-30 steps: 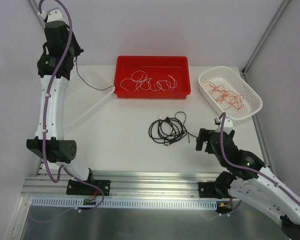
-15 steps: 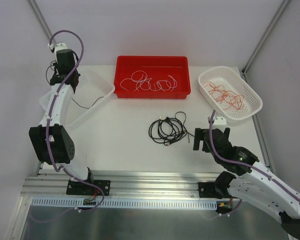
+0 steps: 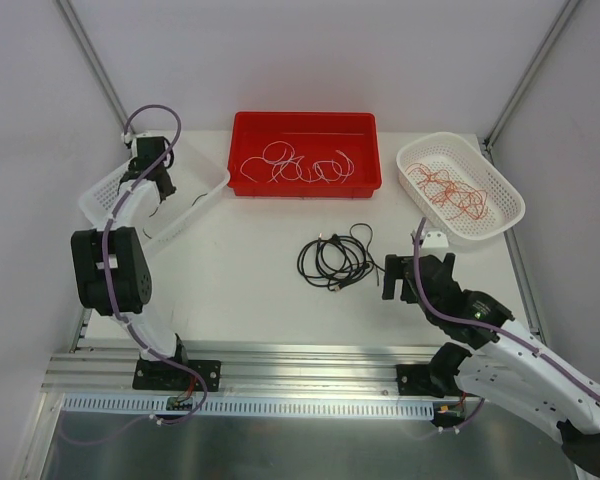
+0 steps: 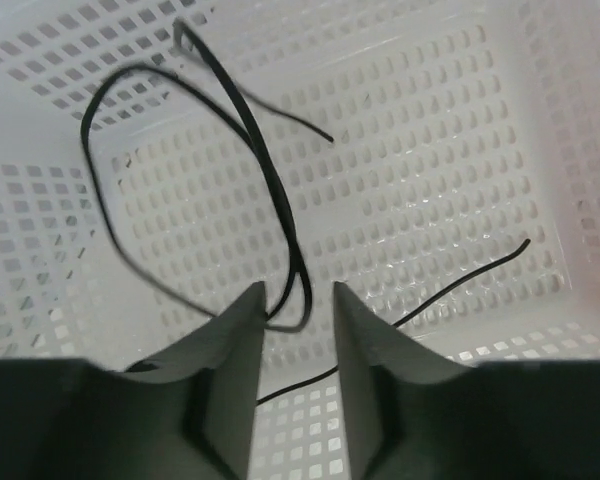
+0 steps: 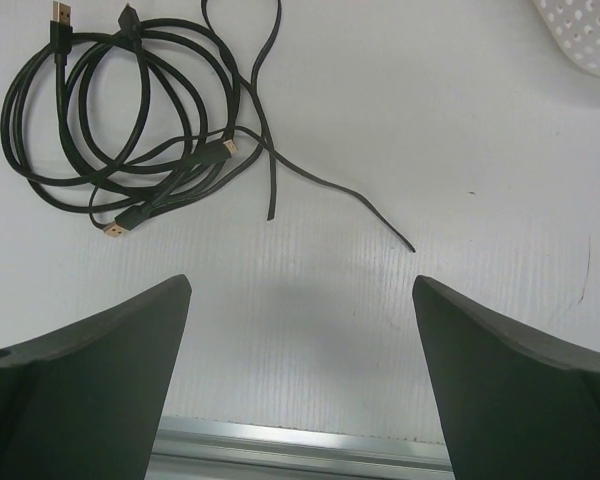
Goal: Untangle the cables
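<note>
The tabletop (image 3: 250, 300) carries a red bin (image 3: 302, 118) at the far middle, a right white basket (image 3: 508, 195) at the far right and a left white basket (image 3: 208, 183) at the far left edge. The right tool (image 3: 400, 275) (image 5: 300, 282) hovers low over the tabletop with its jaws spread wide and nothing between them, just beside a tangled bundle of black cables (image 3: 332, 260) (image 5: 130, 110) lying mid-table. The left tool (image 3: 152, 187) (image 4: 298, 290) reaches down into the left white basket, its jaws slightly parted and released. A single black cable (image 4: 263, 160) loops across the basket floor, its lower bend in the gap between them. White cables (image 3: 295, 165) lie in the red bin, and red-orange cables (image 3: 450, 192) in the right white basket.
</note>
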Available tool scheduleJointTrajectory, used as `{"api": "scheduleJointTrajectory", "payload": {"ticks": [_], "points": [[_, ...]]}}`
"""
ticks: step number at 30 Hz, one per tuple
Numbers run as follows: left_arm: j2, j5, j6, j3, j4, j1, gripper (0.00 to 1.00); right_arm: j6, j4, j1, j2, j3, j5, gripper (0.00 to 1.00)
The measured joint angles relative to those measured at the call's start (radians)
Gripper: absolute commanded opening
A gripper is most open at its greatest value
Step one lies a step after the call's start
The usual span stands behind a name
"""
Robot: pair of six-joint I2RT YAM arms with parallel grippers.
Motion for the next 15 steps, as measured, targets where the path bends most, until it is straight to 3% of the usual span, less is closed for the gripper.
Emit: {"api": "scheduleJointTrajectory", "payload": {"ticks": [1, 2, 5, 7, 15], "points": [[0.017, 0.003, -0.006, 0.008, -0.01, 0.005, 0.46, -0.003, 0.0, 0.0, 0.002, 0.0, -0.003, 0.99], [0.03, 0.01, -0.014, 0.018, -0.027, 0.009, 0.69, -0.005, 0.0, -0.001, 0.007, 0.0, -0.006, 0.99], [0.033, 0.038, -0.032, 0.033, -0.072, 0.019, 0.94, -0.014, 0.005, -0.005, 0.033, 0.0, -0.025, 0.99], [0.012, 0.065, -0.042, 0.044, -0.097, 0.023, 0.99, -0.021, 0.016, -0.017, 0.076, 0.001, -0.053, 0.98], [-0.256, 0.184, -0.108, 0.004, -0.19, -0.022, 0.99, -0.047, 0.093, -0.126, 0.341, 0.043, -0.25, 0.93]]}}
